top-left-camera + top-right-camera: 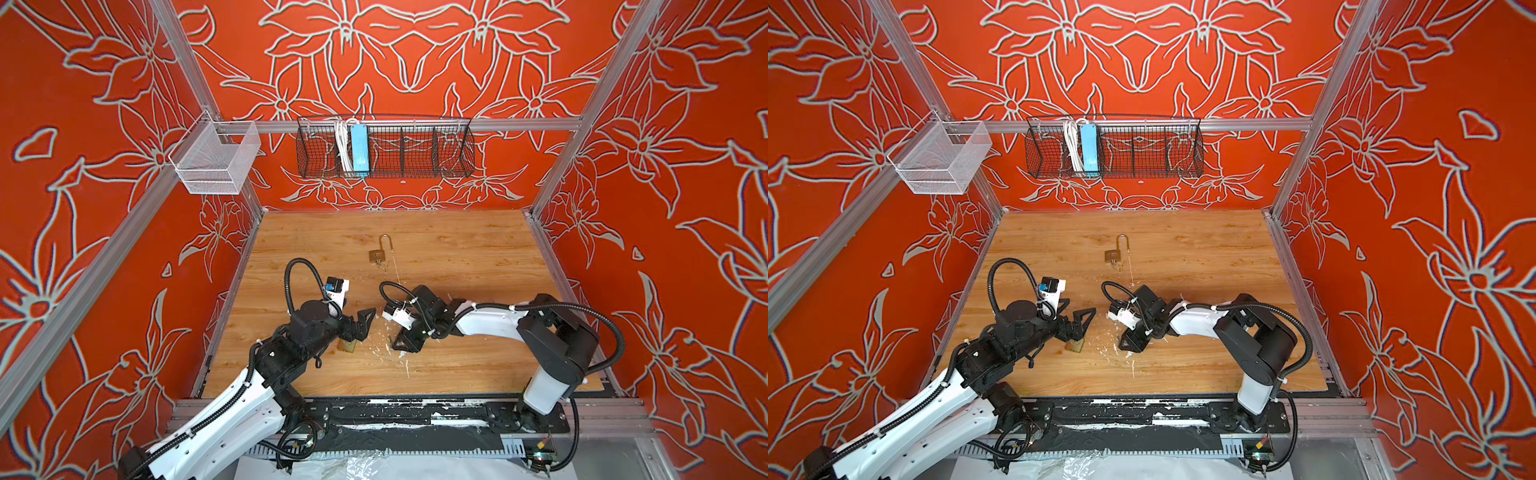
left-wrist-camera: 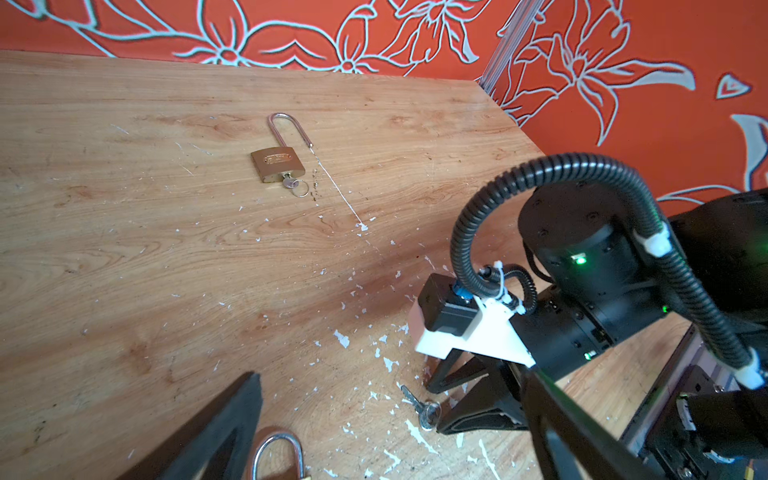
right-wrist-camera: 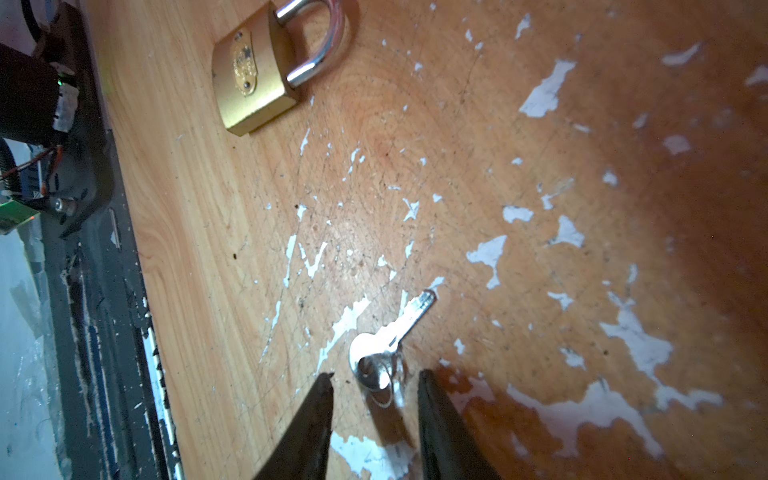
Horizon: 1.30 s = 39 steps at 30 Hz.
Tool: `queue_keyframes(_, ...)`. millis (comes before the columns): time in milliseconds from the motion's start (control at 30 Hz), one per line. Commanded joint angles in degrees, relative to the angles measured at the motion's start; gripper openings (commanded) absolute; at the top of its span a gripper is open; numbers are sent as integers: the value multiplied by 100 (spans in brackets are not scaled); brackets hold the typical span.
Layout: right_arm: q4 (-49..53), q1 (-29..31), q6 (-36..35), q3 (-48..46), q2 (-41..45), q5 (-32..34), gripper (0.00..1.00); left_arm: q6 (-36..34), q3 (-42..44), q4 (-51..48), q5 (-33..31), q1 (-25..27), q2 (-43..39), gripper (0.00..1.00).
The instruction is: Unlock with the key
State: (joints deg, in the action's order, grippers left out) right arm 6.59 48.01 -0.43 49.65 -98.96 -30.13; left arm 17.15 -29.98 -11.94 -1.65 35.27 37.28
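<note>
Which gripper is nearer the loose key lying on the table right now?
Right. The right gripper has its open fingers on either side of the loose key, at its ring end, not closed on it. The left gripper hangs open above the short-shackle padlock, off to the key's side.

Table — padlock, key, long-shackle padlock.

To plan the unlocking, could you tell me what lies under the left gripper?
A closed brass padlock lies there; in both top views the left gripper covers its shackle.
</note>
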Motion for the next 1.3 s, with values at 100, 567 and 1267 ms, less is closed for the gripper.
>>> queue_keyframes(100, 297, 79, -230, 149, -128, -32, 35, -27, 38, -1, -29, 36, 43, 97)
queue_keyframes(567, 335, 131, -106, 332, -385, 445, 40, -104, 40, -20, -91, 35, 97, 97)
queue_keyframes(1267, 499, 198, -296, 397, -441, 448, 9, -58, 124, 32, -55, 35, -143, 97)
